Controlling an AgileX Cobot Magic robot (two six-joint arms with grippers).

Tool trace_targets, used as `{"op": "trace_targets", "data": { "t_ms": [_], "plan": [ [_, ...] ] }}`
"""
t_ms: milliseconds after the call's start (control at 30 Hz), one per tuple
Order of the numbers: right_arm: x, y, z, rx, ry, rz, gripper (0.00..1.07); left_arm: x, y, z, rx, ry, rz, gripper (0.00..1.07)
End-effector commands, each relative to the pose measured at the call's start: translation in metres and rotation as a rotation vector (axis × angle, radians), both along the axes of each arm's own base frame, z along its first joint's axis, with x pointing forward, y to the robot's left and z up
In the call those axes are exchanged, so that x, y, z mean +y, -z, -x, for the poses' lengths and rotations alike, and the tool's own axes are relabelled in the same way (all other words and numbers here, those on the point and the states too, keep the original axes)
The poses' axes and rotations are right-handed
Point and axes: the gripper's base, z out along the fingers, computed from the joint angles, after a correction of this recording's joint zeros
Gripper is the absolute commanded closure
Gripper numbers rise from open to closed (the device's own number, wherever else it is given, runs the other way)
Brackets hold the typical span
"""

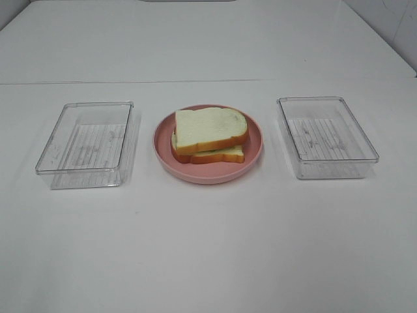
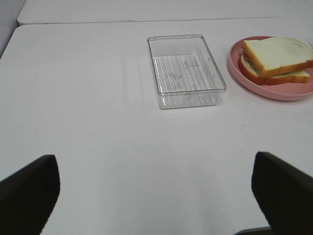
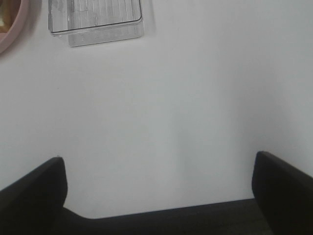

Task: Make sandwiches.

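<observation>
Sandwich [image 1: 210, 135] sits stacked on the pink plate [image 1: 163, 145] between two clear trays, seemingly finished though fillings barely show; both grippers [image 2: 156, 188] hang back spread wide and empty, so any reach should start slowly.

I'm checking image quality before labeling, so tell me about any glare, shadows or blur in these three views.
Exterior high: even soft light, faint shadow under the pink plate, the clear containers low in contrast against the white table. Left wrist: sandwich sharp, dark fingers blurred at the frame edge. Right wrist: pale, washed-out table, fingers soft.
</observation>
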Motion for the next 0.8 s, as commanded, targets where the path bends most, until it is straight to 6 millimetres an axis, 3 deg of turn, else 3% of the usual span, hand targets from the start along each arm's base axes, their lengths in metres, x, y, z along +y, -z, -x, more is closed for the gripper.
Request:
{"op": "trace_targets", "data": {
  "t_ms": [33,67,100,167,200,400,533,800],
  "plan": [
    [0.002,0.008,0.034,-0.059,0.018,0.001,0.13,-0.001,-0.001,0.003,-0.038,0.004,0.012,0.08],
    [0.002,0.008,0.034,-0.059,0.018,0.001,0.13,-0.001,-0.001,0.003,-0.038,0.004,0.012,0.08],
    [0.004,0.013,0.051,-0.1,0.014,0.008,0.13,-0.001,-0.001,0.003,-0.038,0.004,0.012,0.08],
    [0.004,0.015,0.059,-0.118,0.01,0.012,0.13,-0.001,-0.001,0.003,-0.038,0.004,0.012,0.08],
    [0.006,0.019,0.073,-0.144,-0.005,0.024,0.13,-0.001,-0.001,0.003,-0.038,0.004,0.012,0.08],
    [0.008,0.021,0.101,-0.283,-0.032,0.056,0.13,-0.001,-0.001,0.003,-0.038,0.004,0.012,0.08],
    [0.009,0.023,0.111,-0.357,-0.047,0.077,0.13,-0.001,-0.001,0.003,-0.038,0.004,0.013,0.08],
    [0.008,0.022,0.11,-0.369,-0.146,0.086,0.13,-0.001,-0.001,0.003,-0.038,0.008,0.018,0.08]
  ]
}}
